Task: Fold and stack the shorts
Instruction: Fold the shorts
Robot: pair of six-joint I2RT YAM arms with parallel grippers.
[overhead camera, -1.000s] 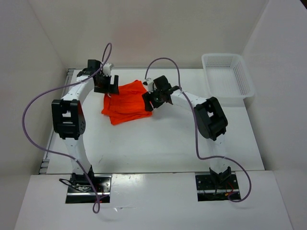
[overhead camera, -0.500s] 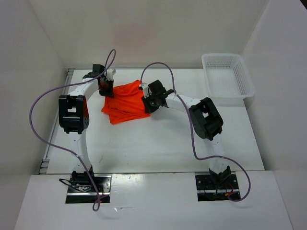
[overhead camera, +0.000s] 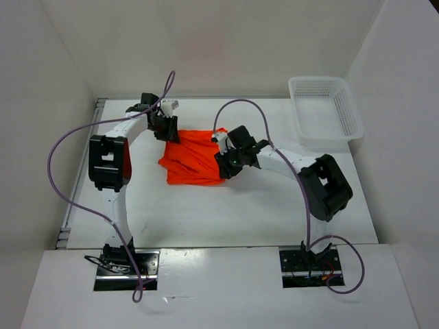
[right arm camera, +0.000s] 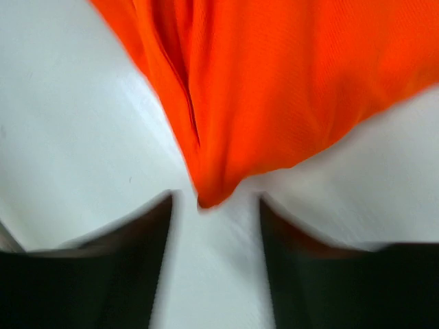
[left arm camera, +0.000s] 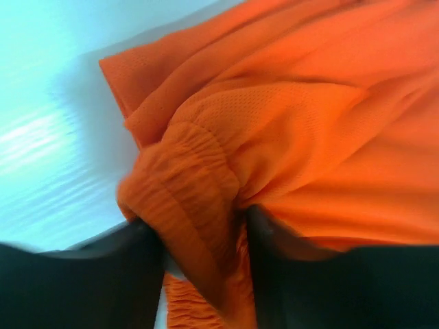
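The orange shorts (overhead camera: 195,161) lie bunched on the white table, between the two arms. My left gripper (overhead camera: 168,130) is at their far left corner. In the left wrist view the gathered waistband (left arm camera: 185,185) fills the gap of my left gripper (left arm camera: 199,236), and both dark fingers are opening around it. My right gripper (overhead camera: 228,164) is at the right edge of the cloth. In the right wrist view, a pointed corner of the shorts (right arm camera: 274,89) reaches just to the mouth of my right gripper (right arm camera: 216,205). It touches neither finger, and bare table shows between them.
A white mesh basket (overhead camera: 326,110) stands at the back right of the table. White walls close in the table at the back and on both sides. Purple cables loop above both arms.
The shorts have slid to the right and a little nearer, and both grippers moved with them. My left gripper, open a second ago, has closed and is now opening again at the waistband. The right jaws have narrowed.
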